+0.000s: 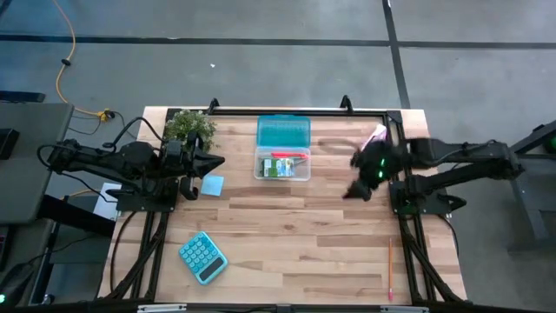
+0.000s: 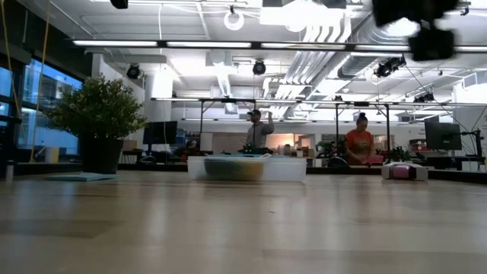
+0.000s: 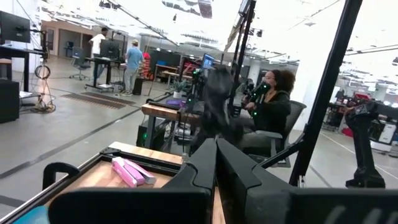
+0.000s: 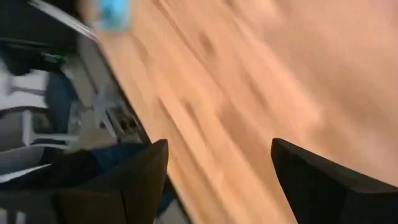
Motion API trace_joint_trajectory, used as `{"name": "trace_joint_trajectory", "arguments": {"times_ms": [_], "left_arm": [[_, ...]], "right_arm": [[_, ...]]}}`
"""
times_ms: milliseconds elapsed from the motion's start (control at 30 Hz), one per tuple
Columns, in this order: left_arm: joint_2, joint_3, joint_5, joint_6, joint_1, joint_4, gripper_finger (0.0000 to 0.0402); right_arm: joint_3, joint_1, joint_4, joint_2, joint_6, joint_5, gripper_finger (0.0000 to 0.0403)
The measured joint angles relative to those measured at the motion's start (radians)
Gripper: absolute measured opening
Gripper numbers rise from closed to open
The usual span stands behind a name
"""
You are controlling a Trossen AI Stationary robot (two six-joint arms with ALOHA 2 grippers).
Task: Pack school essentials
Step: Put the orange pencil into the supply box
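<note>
Table [image 1: 287, 235]: a pale wooden top was seen from above, with a black frame along its far edge.
Box [image 1: 282, 164]: a clear plastic box was set just above the table's centre, toward 12 o'clock, its teal lid [image 1: 283, 132] laid open behind it; green and red items were seen inside, too small to be told apart.
Note pad [image 1: 212, 184]: a light-blue square was lying flat at about 9 o'clock from the box, just beside the left arm's tip.
Pencil [image 1: 390, 268]: a thin pencil was lying near the right edge, toward 4 o'clock, well apart from the box.
Calculator [image 1: 202, 257]: a teal calculator was lying tilted toward 7 o'clock.
Stapler [image 1: 374, 135]: a pink-and-white stapler was seen toward 2 o'clock, by the far right corner.
Plant [image 1: 190, 126]: a small potted plant was standing toward 10 o'clock.
Left gripper [image 1: 217, 161]: it was held at the left side of the table, fingers pressed together on nothing.
Right gripper [image 4: 217, 180]: it was blurred above bare wood at about 3 o'clock; the fingers were seen spread apart, with nothing between them.
Room: people [image 2: 361, 140] were seen at desks beyond the table.
</note>
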Motion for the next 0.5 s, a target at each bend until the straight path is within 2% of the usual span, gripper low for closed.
{"name": "trace_joint_trajectory", "arguments": {"times_ms": [167, 233, 333, 500], "left_arm": [[0.0, 0.0, -0.001, 0.002, 0.0, 0.0, 0.0], [0.0, 0.0, -0.001, 0.002, 0.0, 0.0, 0.0], [0.0, 0.0, -0.001, 0.006, 0.0, 0.0, 0.0], [0.0, 0.0, -0.001, 0.01, 0.0, 0.0, 0.0]], "right_arm": [[-0.153, 0.207, -0.039, 0.005, 0.438, -0.007, 0.0277], [-0.221, 0.295, -0.023, 0.005, 0.601, -0.043, 0.0277], [-0.317, 0.42, 0.036, 0.005, 0.798, -0.094, 0.0277], [-0.434, 0.564, 0.203, 0.006, 1.061, -0.111, 0.0277]]}}
